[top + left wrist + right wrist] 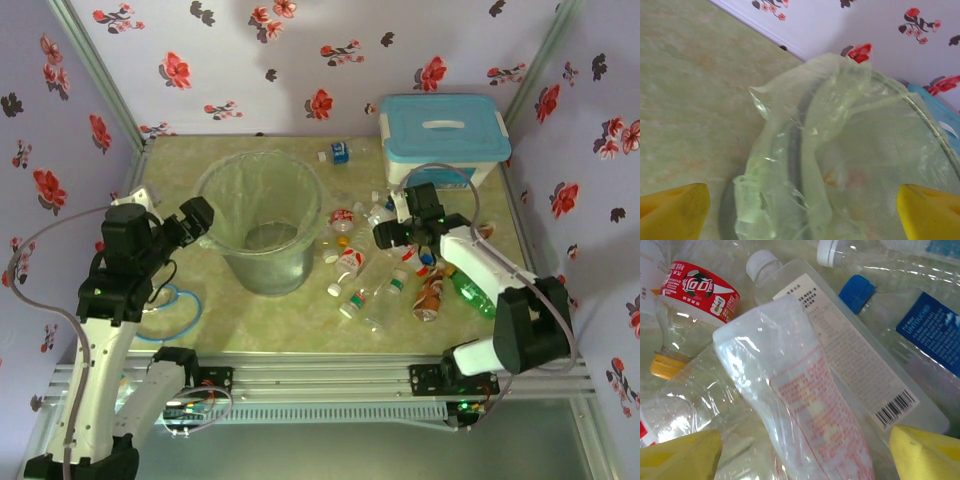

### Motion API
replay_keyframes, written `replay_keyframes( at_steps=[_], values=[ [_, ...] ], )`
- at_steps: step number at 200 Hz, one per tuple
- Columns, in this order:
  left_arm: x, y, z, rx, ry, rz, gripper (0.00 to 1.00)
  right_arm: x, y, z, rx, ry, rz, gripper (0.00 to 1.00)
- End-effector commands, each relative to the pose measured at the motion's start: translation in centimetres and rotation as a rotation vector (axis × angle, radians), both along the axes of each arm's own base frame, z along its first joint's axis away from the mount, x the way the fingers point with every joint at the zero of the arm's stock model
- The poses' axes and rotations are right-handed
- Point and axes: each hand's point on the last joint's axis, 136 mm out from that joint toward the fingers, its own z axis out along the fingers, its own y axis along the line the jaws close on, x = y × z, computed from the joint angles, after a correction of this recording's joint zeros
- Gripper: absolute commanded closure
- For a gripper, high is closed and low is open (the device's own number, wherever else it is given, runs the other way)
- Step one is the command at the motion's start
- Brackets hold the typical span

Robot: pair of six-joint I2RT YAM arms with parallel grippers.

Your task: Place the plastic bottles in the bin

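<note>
Clear bag folds at bin rim

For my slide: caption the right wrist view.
Open right gripper above piled bottles, a crumpled one between its fingers.

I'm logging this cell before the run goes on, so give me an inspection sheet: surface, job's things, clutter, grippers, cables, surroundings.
Surface: pale green marbled tabletop.
Job's things: round grey bin lined with a clear plastic bag, upright left of centre; small clear plastic bottles heaped to its right; one blue-labelled bottle apart near the back wall.
Clutter: white box with a light-blue lid, back right corner.
Grippers: left gripper open, yellow fingers wide apart at the bin's rim; right gripper open over the heap, fingers either side of a crumpled clear bottle.
Cables: grey cable looping off the left arm; blue loop lying on the tabletop beside that arm.
Surroundings: floral-papered walls, metal frame.
</note>
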Motion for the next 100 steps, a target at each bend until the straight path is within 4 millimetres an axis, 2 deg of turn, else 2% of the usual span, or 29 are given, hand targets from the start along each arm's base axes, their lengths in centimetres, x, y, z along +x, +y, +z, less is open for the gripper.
replay_keyframes(
  at_steps=[1, 13, 29, 56, 100],
  values=[
    [0.1, -1.2, 0.6, -0.044, -0.015, -0.038, 0.04, 2.0, 1.4, 0.9, 0.015, -0.055, 0.036, 0.14],
    [0.1, -1.4, 0.7, -0.047, -0.020, -0.043, 0.04, 2.5, 1.6, 0.8, 0.017, -0.057, 0.039, 0.17],
    [0.2, -1.5, 0.7, -0.048, -0.023, -0.047, 0.04, 3.2, 1.8, 0.5, 0.018, -0.072, 0.037, 0.29],
    [0.1, -1.5, 0.9, -0.043, -0.020, -0.050, 0.05, 3.9, 2.3, -0.5, 0.017, -0.049, 0.051, 0.29],
    [-0.4, -0.7, 2.4, 0.008, -0.046, -0.034, 0.04, 4.9, 3.1, -0.9, 0.022, -0.032, 0.073, 0.39]
  ],
)
